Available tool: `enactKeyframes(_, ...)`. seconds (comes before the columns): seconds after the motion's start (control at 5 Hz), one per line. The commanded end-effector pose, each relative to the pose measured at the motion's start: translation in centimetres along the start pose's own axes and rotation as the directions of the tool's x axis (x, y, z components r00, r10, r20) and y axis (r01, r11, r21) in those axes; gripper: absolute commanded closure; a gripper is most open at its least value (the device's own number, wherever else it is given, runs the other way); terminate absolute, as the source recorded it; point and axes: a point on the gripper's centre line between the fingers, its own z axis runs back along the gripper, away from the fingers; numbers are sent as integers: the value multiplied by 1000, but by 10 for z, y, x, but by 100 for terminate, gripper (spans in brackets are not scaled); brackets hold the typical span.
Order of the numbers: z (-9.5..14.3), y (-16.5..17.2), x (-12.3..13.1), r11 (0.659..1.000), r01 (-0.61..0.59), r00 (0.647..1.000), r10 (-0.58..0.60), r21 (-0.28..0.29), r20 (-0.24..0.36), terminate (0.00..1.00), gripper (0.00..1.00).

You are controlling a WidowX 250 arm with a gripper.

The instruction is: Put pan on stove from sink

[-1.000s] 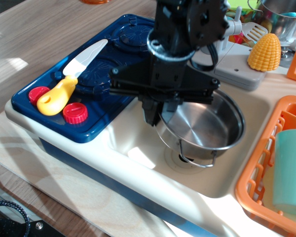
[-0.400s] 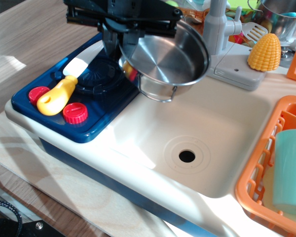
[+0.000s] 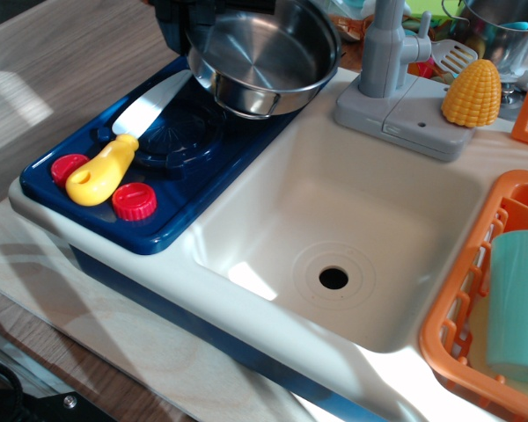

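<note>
The shiny steel pan [image 3: 266, 54] hangs tilted over the far burner of the dark blue stove [image 3: 189, 189], its bottom close to the stove top. My gripper [image 3: 190, 25] is black and mostly cut off by the top edge. It grips the pan's left rim and looks shut on it. The cream-white sink [image 3: 370, 207] holds nothing; only its drain hole [image 3: 333, 279] shows. The near burner [image 3: 172, 141] is partly covered by a toy knife.
A yellow-handled toy knife [image 3: 113, 158] lies across the stove's left side, next to two red knobs [image 3: 134, 200]. A grey faucet [image 3: 389, 54], yellow corn [image 3: 472, 93] and a steel pot [image 3: 506, 26] stand behind the sink. An orange rack [image 3: 462, 308] with a teal cup [image 3: 519, 299] stands at right.
The pan was lifted out of the sink and carried up and left; it now sits over the far burner. The sink is left without the pan.
</note>
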Motion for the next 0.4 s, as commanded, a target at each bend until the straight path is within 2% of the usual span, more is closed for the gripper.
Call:
enactKeyframes(0.0,-5,14,28,999,4,997,-1,-35,76,0,100)
enactKeyframes(0.2,-18,18,39,997,47,997,-43,-67,65,100,100)
